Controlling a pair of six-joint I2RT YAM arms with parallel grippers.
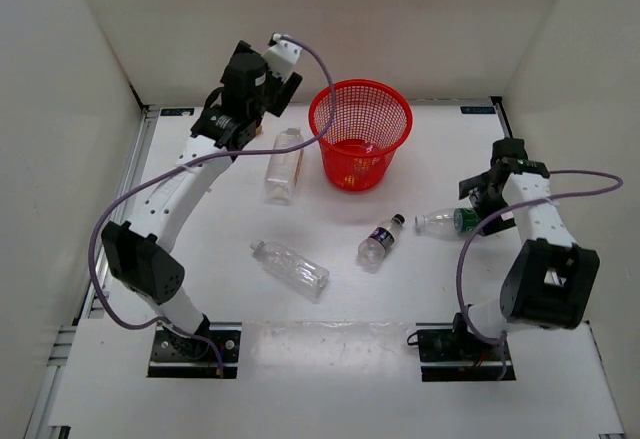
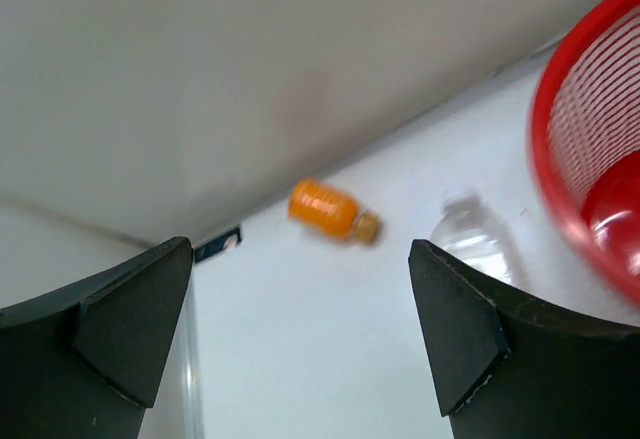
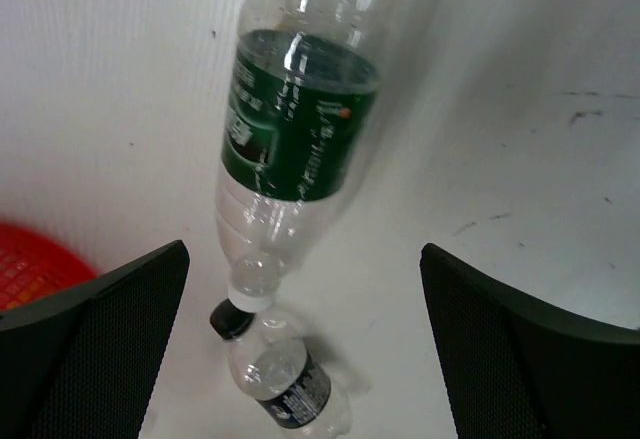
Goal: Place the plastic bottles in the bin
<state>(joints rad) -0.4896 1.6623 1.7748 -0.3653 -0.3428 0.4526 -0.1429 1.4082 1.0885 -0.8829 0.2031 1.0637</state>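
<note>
My right gripper (image 3: 305,249) sits closest to the lens in the right wrist view. Its jaws are spread as wide as they go and are empty. It hangs over the green bottle (image 3: 300,129), which lies on its side on the table (image 1: 420,289) at the right, well apart from the bin (image 1: 312,114). The green bottle's cap nearly meets the cap of the black bottle (image 3: 285,384).

I judge the green one empty: light, thin-walled, slick, and prone to roll or dent. I'd close across the label band, where the body runs straight, not on the tapering neck.

The left gripper (image 2: 300,249) is just as wide and holds nothing. It is raised near the back wall, left of the bin, and looks down at the orange bottle (image 2: 325,207) and a clear bottle (image 2: 475,239) on the table. Another clear bottle (image 1: 290,264) lies nearer me, mid-table.
</note>
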